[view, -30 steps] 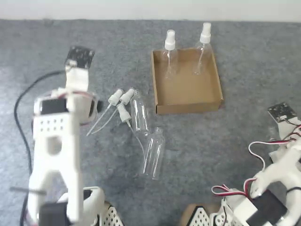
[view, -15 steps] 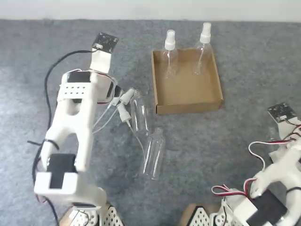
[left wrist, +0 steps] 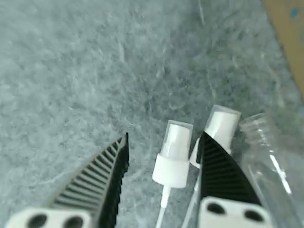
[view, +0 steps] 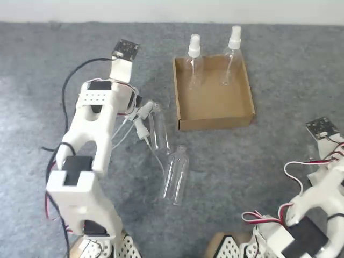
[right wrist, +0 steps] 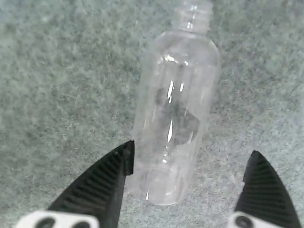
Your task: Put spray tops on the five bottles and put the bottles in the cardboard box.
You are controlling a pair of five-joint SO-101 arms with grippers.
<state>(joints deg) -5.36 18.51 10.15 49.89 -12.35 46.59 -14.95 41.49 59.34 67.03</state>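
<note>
I have the left hand (left wrist: pixel 164 140) open, its fingers straddling one loose spray top (left wrist: pixel 173 152) that lies on the grey surface (view: pixel 258 161) — not yet pinched, as far as I can judge. A second top (left wrist: pixel 221 126) lies just beside it, partly behind one finger, next to the open neck of a bare bottle (left wrist: pixel 259 133). Seen from overhead, this cluster sits at 9 o'clock of the cardboard box (view: pixel 213 122). Two capped bottles (view: pixel 194 62) stand along the box's 12 o'clock side, so three remain. The right hand (right wrist: pixel 191 156) is spread wide over another uncapped bottle (right wrist: pixel 175 118) lying flat — placed, I judge, to steady it for capping.
</note>
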